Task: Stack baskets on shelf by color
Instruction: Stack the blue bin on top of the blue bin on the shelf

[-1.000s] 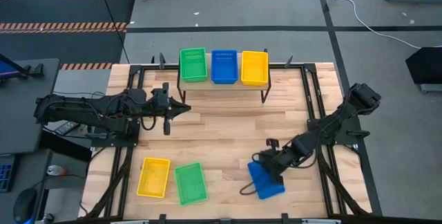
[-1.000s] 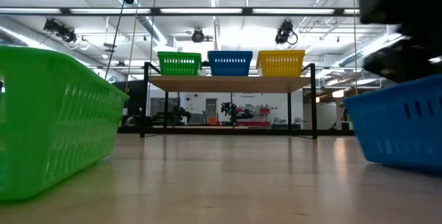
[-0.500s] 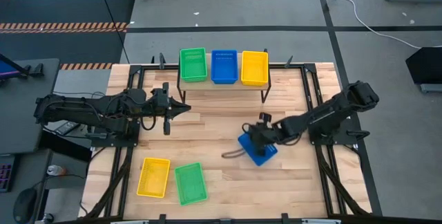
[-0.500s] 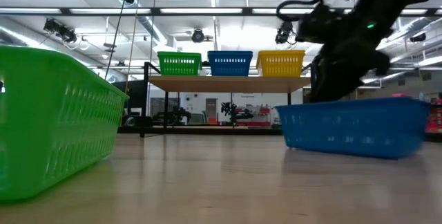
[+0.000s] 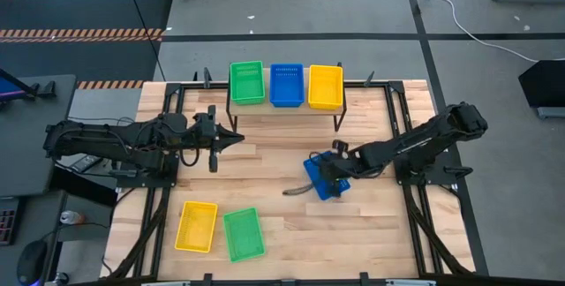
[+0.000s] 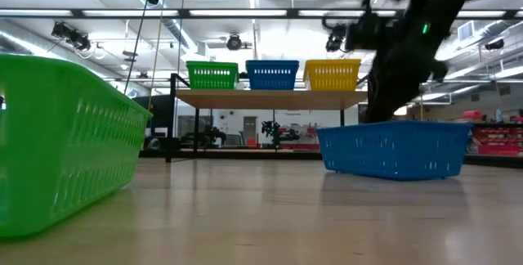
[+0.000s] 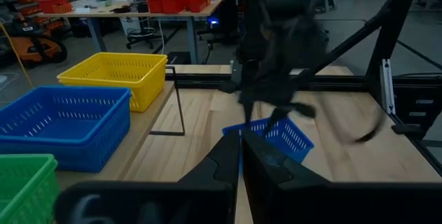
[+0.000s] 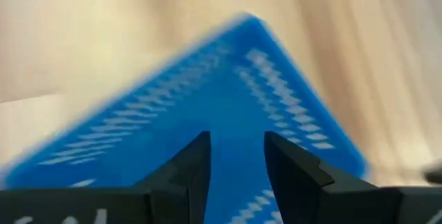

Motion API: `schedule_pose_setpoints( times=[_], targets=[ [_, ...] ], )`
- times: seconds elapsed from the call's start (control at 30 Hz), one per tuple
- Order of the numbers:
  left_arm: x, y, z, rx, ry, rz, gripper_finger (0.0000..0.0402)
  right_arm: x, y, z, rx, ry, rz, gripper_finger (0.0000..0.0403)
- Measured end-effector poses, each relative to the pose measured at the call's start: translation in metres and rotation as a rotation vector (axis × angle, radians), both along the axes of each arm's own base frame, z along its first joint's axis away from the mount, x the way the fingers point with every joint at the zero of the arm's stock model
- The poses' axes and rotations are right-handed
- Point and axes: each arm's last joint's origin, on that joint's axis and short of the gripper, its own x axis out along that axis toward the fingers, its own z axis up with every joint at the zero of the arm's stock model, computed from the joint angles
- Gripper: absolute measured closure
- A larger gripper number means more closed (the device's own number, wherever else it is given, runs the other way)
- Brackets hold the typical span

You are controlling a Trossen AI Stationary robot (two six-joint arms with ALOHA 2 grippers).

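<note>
The shelf (image 5: pixel 284 101) stands at the table's far edge, with a green basket (image 5: pixel 246 82), a blue basket (image 5: pixel 286 84) and a yellow basket (image 5: pixel 325 86) side by side on its board. A second blue basket (image 5: pixel 320 178) sits near the table's middle, right of centre, with my right gripper (image 5: pixel 339 168) part open over it. In the low view this blue basket (image 6: pixel 392 149) sits level. A loose yellow basket (image 5: pixel 196 226) and a loose green basket (image 5: pixel 243 234) rest on their bottoms near the near edge. My left gripper (image 5: pixel 238 138) hovers shut at the left, below the shelf. My right gripper is part open over the blue basket, coming slantwise from the table's right and above. In the right wrist view the fingers (image 8: pixel 197 165) stand over the basket's floor. The level basket rests on the table.
Black frame rails (image 5: pixel 406 145) run along the table's left and right sides. Bare wood (image 5: pixel 274 167) lies between the shelf and the two loose baskets. The green basket (image 6: pixel 61 138) stands close to the low camera.
My right gripper has moved from the table's near right part toward the far edge and the left, bringing the blue basket with it. The basket turned about on the way. It was tilted half a second ago and is level now.
</note>
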Motion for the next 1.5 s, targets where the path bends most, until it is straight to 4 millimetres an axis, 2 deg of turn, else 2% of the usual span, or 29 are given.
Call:
schedule_pose_setpoints(
  times=[0.13,0.23,0.43,0.53,0.7,0.9,1.03,1.37,1.5],
  targets=[
    [0.000,0.000,0.000,0.000,-0.001,0.000,0.0375,0.002,0.030,0.025,0.075,-0.014,0.204,0.0261],
    [0.000,0.000,0.000,-0.001,-0.002,0.000,0.0378,-0.006,0.051,0.036,0.120,0.044,0.301,0.0262],
    [0.000,0.000,0.000,-0.001,-0.002,0.000,0.0382,-0.030,0.072,0.030,0.114,0.189,0.245,0.0260],
    [0.000,0.000,0.001,-0.001,-0.011,0.000,0.0378,-0.035,0.077,0.030,0.053,0.177,0.241,0.0257],
    [0.000,0.000,0.001,-0.001,-0.010,0.000,0.0373,-0.033,0.076,0.030,0.025,0.155,0.263,0.0239],
    [0.000,0.000,0.001,-0.001,-0.009,0.000,0.0375,-0.035,0.069,0.011,0.058,0.164,0.245,0.0204],
    [0.000,0.000,0.001,-0.001,-0.010,0.000,0.0378,-0.039,0.067,0.001,0.042,0.166,0.236,0.0199],
    [0.000,0.000,0.001,-0.001,-0.010,0.000,0.0371,-0.047,0.060,-0.020,0.024,0.167,0.229,0.0252],
    [0.000,0.000,0.001,-0.001,-0.010,0.000,0.0375,-0.046,0.060,-0.021,0.021,0.152,0.241,0.0283]
  ],
)
